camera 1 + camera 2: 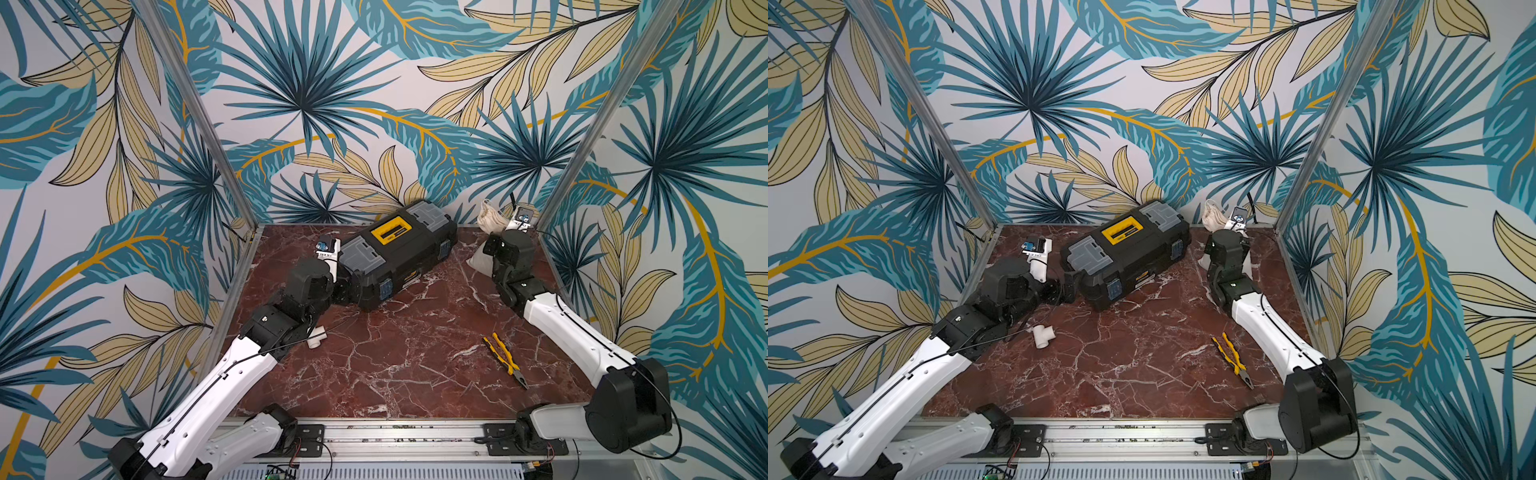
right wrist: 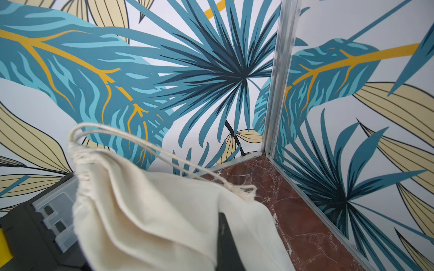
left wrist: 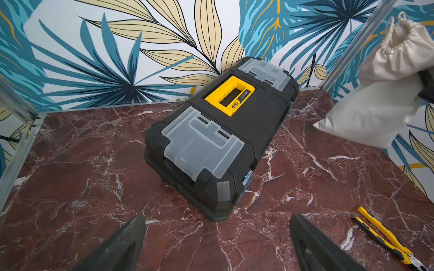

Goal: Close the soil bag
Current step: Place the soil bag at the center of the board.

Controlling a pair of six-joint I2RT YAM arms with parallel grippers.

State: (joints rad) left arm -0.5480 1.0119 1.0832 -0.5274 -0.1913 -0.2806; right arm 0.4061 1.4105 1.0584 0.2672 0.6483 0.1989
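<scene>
Far back, right arm (image 1: 557, 320) stretches, jaws clamped on raised soil bag (image 3: 375, 112).

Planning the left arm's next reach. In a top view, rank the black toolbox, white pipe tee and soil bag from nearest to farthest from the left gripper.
1. black toolbox: its end lies just ahead of the open left gripper.
2. white pipe tee: on the table behind the gripper, left side.
3. soil bag: at the back right corner.
</scene>
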